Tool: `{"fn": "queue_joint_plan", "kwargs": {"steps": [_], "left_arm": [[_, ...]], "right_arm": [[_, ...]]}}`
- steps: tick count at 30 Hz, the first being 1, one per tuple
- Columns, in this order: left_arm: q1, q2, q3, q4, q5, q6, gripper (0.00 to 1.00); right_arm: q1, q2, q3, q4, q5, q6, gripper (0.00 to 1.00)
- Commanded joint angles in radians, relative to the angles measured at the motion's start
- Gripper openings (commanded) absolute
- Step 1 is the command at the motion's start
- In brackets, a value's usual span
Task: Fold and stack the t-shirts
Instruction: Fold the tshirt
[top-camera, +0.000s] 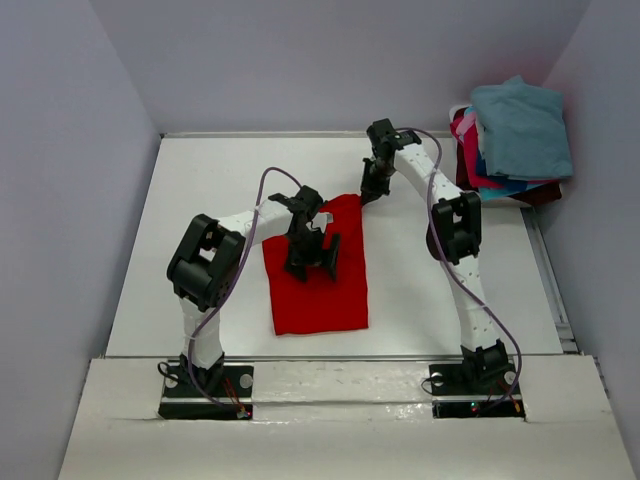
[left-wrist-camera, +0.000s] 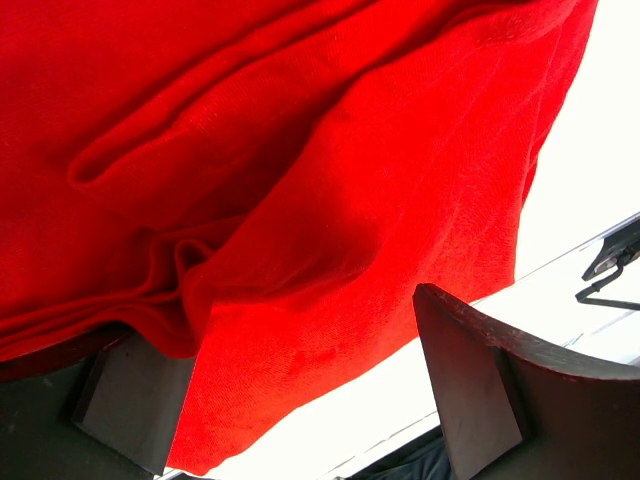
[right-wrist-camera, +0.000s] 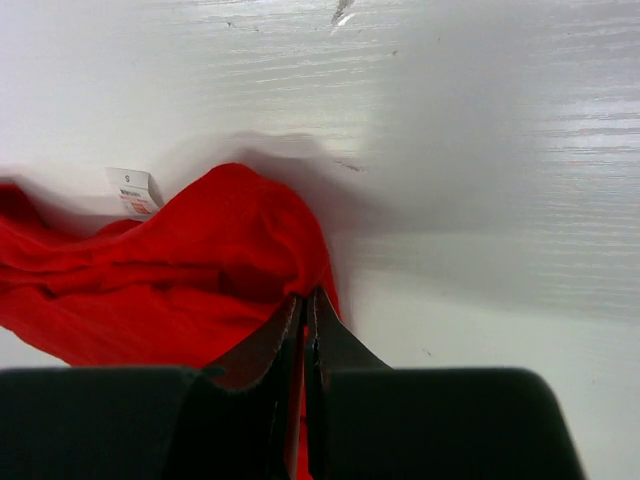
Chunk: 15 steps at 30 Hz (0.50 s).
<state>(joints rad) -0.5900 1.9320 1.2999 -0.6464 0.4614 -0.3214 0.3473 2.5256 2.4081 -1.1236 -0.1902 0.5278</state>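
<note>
The bright red t-shirt (top-camera: 320, 290) lies partly folded in the middle of the white table (top-camera: 200, 200). My left gripper (top-camera: 312, 252) hovers over its upper half. In the left wrist view this gripper (left-wrist-camera: 300, 400) is open, with wide-apart fingers (left-wrist-camera: 480, 390) and rumpled red cloth (left-wrist-camera: 300, 180) just beyond them. My right gripper (top-camera: 372, 192) is at the shirt's far right corner. In the right wrist view it (right-wrist-camera: 305, 300) is shut on a pinch of the red cloth (right-wrist-camera: 200, 270). A white label (right-wrist-camera: 133, 190) shows there.
A stack of other t-shirts sits at the table's far right corner: teal-blue (top-camera: 522, 125) on top, with pink (top-camera: 468, 140), blue (top-camera: 505, 187) and dark maroon (top-camera: 540, 195) below. Grey walls close in the table on three sides.
</note>
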Motion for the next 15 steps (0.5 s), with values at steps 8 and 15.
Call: {"fn": "queue_joint_plan", "kwargs": {"steps": [8,15], "left_arm": [[-0.027,0.056,-0.057,0.008,-0.013,0.025,0.99],[-0.027,0.056,-0.059,0.010,-0.012,0.025,0.99]], "right_arm": [[-0.022,-0.028,0.075,-0.010,-0.040,0.005,0.07],[-0.031,-0.028,0.088,-0.013,-0.067,0.011,0.08]]}}
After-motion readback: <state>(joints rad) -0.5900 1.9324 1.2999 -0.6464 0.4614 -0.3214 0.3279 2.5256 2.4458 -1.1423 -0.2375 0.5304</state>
